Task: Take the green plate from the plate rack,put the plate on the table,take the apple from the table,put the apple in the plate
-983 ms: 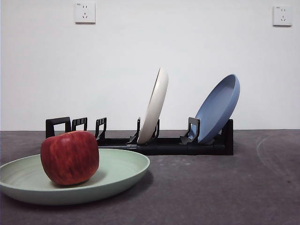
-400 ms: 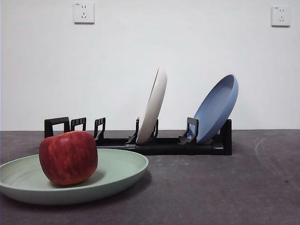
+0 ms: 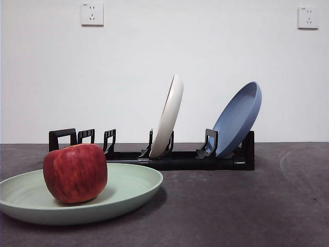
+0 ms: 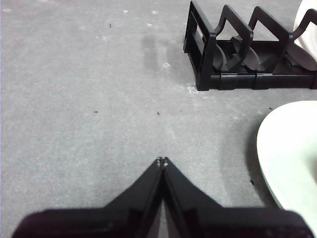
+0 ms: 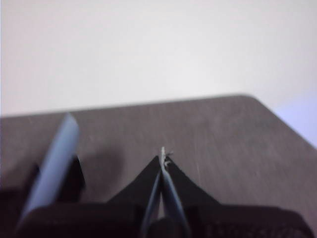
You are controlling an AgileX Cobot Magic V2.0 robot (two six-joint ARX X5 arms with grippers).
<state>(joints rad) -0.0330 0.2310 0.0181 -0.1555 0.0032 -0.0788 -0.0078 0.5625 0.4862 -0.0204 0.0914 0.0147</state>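
Note:
The red apple [image 3: 75, 172] sits in the pale green plate [image 3: 128, 188], which lies flat on the dark grey table [image 3: 241, 206] at the front left. Behind them stands the black plate rack [image 3: 180, 158], also seen from its end in the left wrist view [image 4: 233, 54]. My left gripper [image 4: 162, 161] is shut and empty above bare table, with the green plate's rim [image 4: 290, 153] off to one side. My right gripper [image 5: 163, 154] is shut with nothing in it, beside the blue plate's edge [image 5: 54, 158]. Neither arm shows in the front view.
A cream-white plate [image 3: 168, 116] leans in the middle of the rack and a blue plate [image 3: 237, 119] leans at its right end. A white wall with two sockets stands behind. The table's far corner [image 5: 250, 98] shows in the right wrist view.

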